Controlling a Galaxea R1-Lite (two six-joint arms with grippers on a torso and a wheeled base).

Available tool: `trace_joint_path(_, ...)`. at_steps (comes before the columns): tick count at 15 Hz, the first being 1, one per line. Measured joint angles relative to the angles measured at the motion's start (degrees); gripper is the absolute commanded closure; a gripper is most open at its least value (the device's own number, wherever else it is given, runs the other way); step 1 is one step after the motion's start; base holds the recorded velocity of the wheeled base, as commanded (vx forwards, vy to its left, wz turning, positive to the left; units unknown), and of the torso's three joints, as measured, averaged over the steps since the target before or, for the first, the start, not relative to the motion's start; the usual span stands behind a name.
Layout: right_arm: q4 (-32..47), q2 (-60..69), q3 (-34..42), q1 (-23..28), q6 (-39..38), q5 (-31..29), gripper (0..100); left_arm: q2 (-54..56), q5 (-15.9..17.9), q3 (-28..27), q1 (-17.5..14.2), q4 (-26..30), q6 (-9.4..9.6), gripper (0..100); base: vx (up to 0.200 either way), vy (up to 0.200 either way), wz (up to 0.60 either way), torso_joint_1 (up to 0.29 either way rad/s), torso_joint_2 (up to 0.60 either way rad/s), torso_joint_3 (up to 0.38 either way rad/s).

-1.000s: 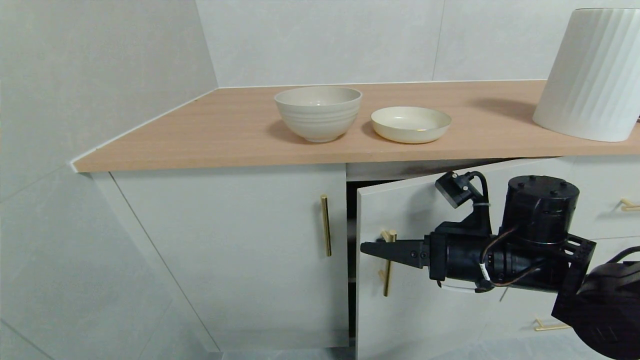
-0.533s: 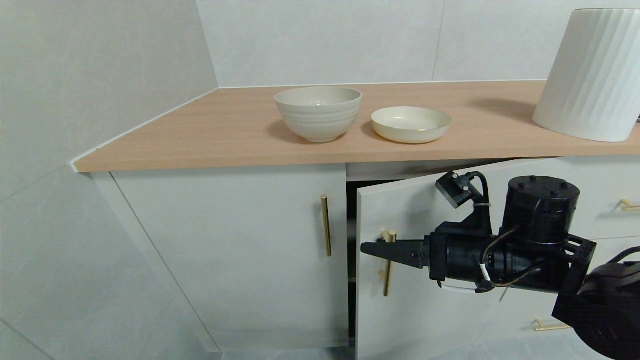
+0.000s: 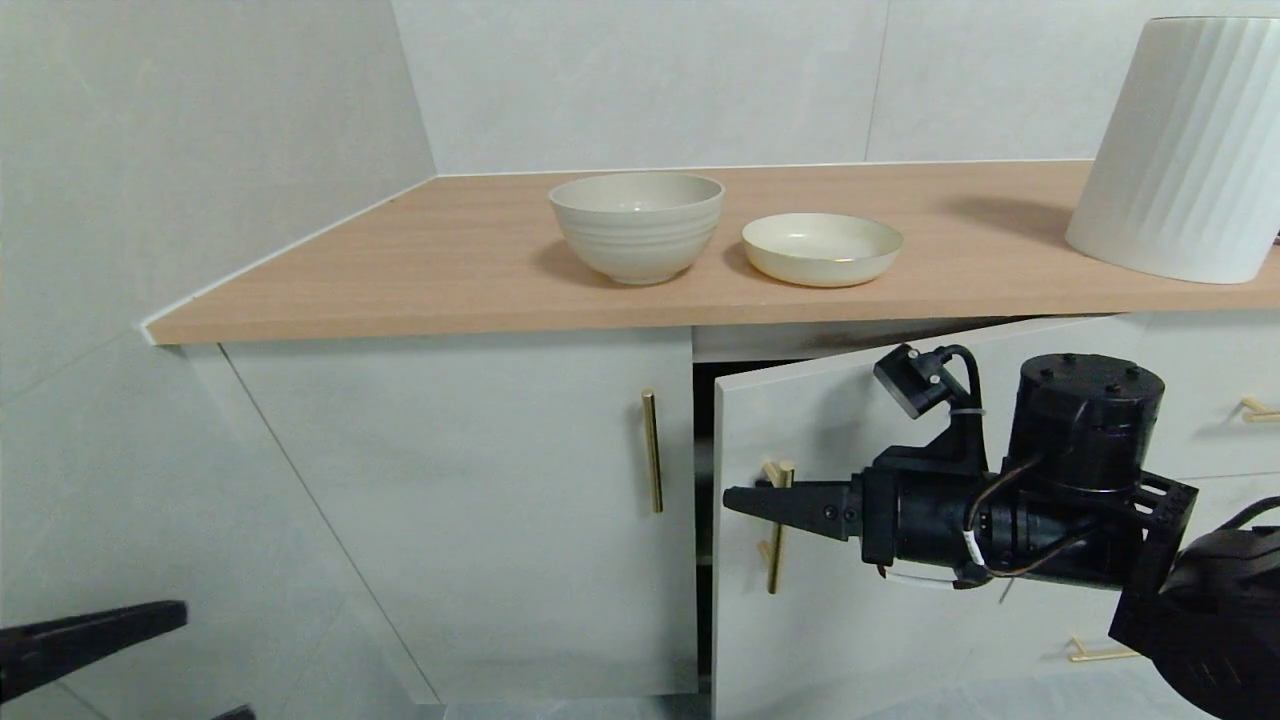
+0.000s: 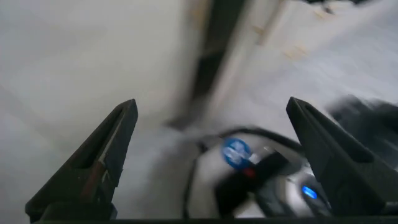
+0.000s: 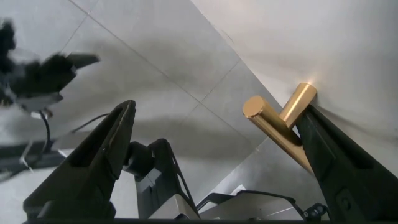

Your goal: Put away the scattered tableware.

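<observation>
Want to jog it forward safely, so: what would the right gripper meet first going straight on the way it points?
Most likely the gold handle of the ajar cabinet door: it appears to sit between the open fingers of the right gripper. Depth beyond it is unclear.

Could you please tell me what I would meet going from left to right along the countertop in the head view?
deep bowl → shallow dish → tall white ribbed container
</observation>
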State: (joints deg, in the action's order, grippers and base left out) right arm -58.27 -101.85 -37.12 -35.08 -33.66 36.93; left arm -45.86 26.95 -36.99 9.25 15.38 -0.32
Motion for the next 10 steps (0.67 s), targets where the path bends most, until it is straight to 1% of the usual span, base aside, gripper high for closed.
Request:
trace_joint_path(1, 0.0, 0.1, 0.0, 0.0, 0.0, 0.0, 0, -3.8, 0.4, -0.8, 1.9, -2.0, -0.85, 0, 0.000, 0.000, 0.00, 0.000, 0.00, 0.000)
trace_joint_path(3, 0.0, 0.1, 0.1, 0.0, 0.0, 0.0, 0, -11.4, 1.0, -1.0, 5.3, -8.7, -4.57, 0, 0.000, 0.000, 0.00, 0.000, 0.00, 0.000)
trace_joint_path(4, 0.0, 0.1, 0.1, 0.0, 0.0, 0.0, 0, -14.1, 1.0, -0.3, 6.1, -11.8, -5.80, 0, 0.000, 0.000, 0.00, 0.000, 0.00, 0.000)
trace_joint_path(6, 0.0, 0.1, 0.1, 0.0, 0.0, 0.0, 0, -18.5, 0.7, 1.1, 6.9, -15.6, -6.50, 0, 0.000, 0.000, 0.00, 0.000, 0.00, 0.000)
trace_joint_path(7, 0.0, 0.1, 0.1, 0.0, 0.0, 0.0, 0, -19.8, 0.6, 1.5, 7.0, -15.9, -6.55, 0, 0.000, 0.000, 0.00, 0.000, 0.00, 0.000)
trace_joint_path(10, -0.2, 0.1, 0.1, -0.1, 0.0, 0.0, 0, -21.8, 0.6, 1.9, 7.2, -16.2, -6.55, 0, -0.200, 0.000, 0.00, 0.007, 0.00, 0.002)
